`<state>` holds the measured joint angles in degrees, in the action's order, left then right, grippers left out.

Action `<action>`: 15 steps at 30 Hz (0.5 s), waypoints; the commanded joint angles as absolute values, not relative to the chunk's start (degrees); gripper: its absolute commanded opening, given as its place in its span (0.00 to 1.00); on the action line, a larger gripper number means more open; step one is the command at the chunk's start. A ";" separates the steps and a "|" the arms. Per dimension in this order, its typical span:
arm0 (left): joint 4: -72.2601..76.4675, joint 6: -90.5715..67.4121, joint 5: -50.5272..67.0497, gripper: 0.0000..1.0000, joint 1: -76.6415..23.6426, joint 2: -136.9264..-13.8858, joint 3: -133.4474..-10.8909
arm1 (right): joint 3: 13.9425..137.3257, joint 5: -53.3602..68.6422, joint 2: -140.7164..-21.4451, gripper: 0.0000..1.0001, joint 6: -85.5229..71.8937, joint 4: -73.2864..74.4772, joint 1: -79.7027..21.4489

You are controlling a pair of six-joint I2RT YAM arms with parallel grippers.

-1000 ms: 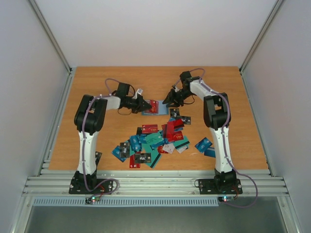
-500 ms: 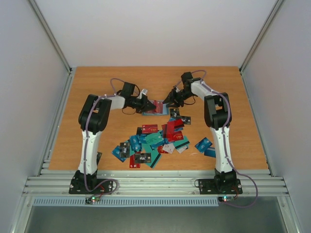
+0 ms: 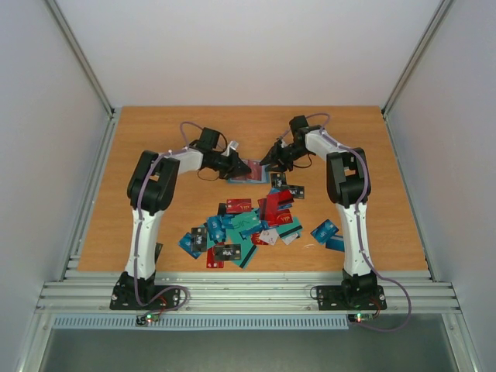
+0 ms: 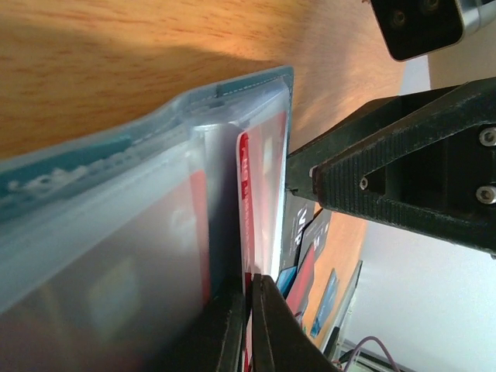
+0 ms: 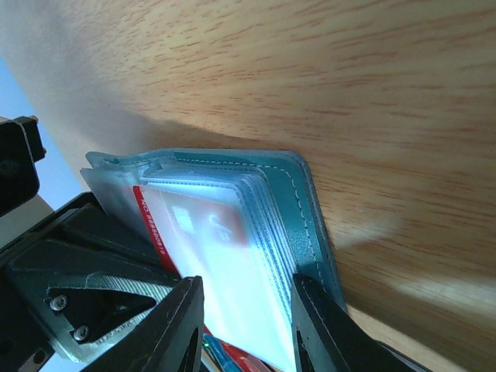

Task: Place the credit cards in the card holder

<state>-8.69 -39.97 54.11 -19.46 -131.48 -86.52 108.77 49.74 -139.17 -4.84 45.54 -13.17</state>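
Observation:
The teal card holder (image 3: pixel 253 177) lies open on the table's far middle, between both grippers. My left gripper (image 3: pixel 242 167) is shut on the edge of a red credit card (image 4: pixel 245 194). That card stands partway inside a clear sleeve of the card holder (image 4: pixel 93 163). From the other side, my right gripper (image 3: pixel 269 163) stands part open over the stack of clear sleeves (image 5: pixel 240 256), its fingers (image 5: pixel 314 318) against the teal cover (image 5: pixel 306 209). The red card (image 5: pixel 151 221) shows through the sleeve. Many more credit cards (image 3: pixel 248 221) lie piled nearer the arms.
Two black cards (image 3: pixel 288 187) lie just right of the holder. A couple of blue cards (image 3: pixel 329 232) sit apart by the right arm's base link. Raised metal rails (image 3: pixel 93 186) run along the table's sides.
My left gripper has moved right toward the holder, carrying the red card further into the sleeve. The right gripper has stayed almost still.

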 commanded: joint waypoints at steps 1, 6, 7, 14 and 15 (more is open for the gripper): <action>-14.93 -36.57 52.72 0.07 -22.10 -133.09 -89.95 | 106.46 47.99 -138.81 0.33 -6.31 45.26 -14.15; -20.32 -34.04 51.23 0.12 -22.84 -133.07 -92.30 | 105.58 47.93 -138.47 0.33 -7.31 44.21 -14.15; -21.11 -33.50 51.07 0.14 -22.93 -133.07 -92.63 | 105.36 47.97 -138.46 0.33 -7.52 43.94 -14.15; -26.25 -30.80 49.83 0.22 -23.29 -133.17 -94.76 | 105.21 48.08 -137.93 0.33 -7.78 43.77 -14.15; -27.69 -30.38 49.26 0.22 -23.33 -133.34 -95.79 | 105.28 48.08 -137.86 0.33 -7.81 43.85 -14.15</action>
<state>-23.44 -33.47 49.65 -22.46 -131.55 -92.55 106.63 49.98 -138.21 -7.05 42.89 -13.17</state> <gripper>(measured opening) 0.217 0.327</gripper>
